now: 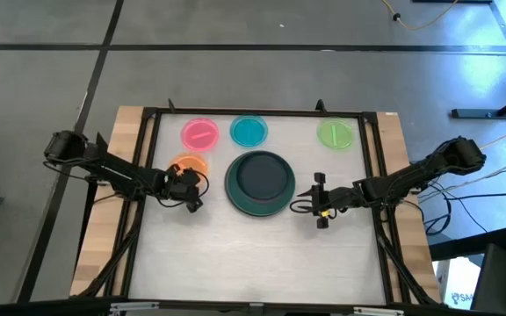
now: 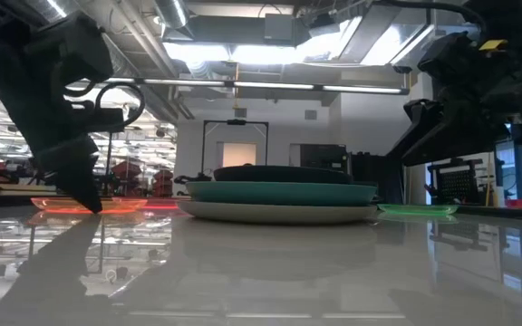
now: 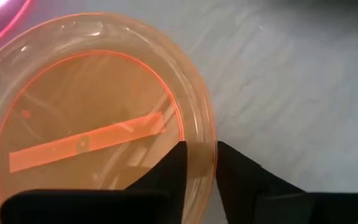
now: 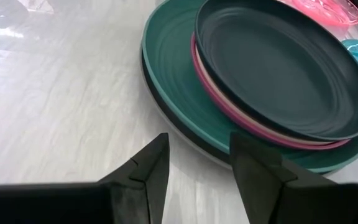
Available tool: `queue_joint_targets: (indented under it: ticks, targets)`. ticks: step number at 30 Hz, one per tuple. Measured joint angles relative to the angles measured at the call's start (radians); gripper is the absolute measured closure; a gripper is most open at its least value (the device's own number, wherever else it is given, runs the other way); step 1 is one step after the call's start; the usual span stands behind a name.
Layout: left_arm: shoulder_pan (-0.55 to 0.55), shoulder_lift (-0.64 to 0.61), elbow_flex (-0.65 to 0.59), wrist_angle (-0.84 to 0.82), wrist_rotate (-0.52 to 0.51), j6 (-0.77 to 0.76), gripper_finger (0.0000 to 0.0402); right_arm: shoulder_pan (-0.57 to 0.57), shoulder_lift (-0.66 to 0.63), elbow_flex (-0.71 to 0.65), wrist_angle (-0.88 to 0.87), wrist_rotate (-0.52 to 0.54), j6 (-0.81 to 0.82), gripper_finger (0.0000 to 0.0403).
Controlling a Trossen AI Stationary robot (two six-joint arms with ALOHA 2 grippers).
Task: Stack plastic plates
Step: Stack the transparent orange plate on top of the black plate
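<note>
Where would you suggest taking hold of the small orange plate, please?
At its raised rim, on the side facing the left pincer. The orange plate lies flat, so only the rim offers an edge; the pincer's fingers already straddle it there, one inside and one outside.
</note>
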Motion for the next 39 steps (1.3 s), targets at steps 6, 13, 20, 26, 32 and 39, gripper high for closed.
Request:
queue_joint_targets:
  ticks: [6, 13, 20, 26, 32, 39]
  targets:
    - [-0.001, 0.001, 0.000, -0.001, -0.012, 0.002, 0.0391, 0.000, 0.000, 0.000, 0.000, 0.000, 0.000, 0.0244]
    - [-0.003, 0.003, 0.104, -0.009, 0.005, 0.071, 0.0396, 0.000, 0.000, 0.000, 0.000, 0.001, 0.000, 0.0244]
    - [-0.003, 0.003, 0.282, -0.003, -0.031, 0.198, 0.0398, 0.000, 0.000, 0.000, 0.000, 0.001, 0.000, 0.0244]
    - [-0.003, 0.002, 0.358, 0.174, -0.052, 0.350, 0.0398, 0.000, 0.000, 0.000, 0.000, 0.001, 0.000, 0.0244]
    - [-0.002, 0.020, 0.359, 0.401, -0.049, 0.481, 0.0397, 0.000, 0.000, 0.000, 0.000, 0.001, 0.000, 0.0244]
    - [0.012, 0.141, 0.360, 0.656, 0.046, 0.582, 0.0397, 0.000, 0.000, 0.000, 0.000, 0.001, 0.000, 0.0244]
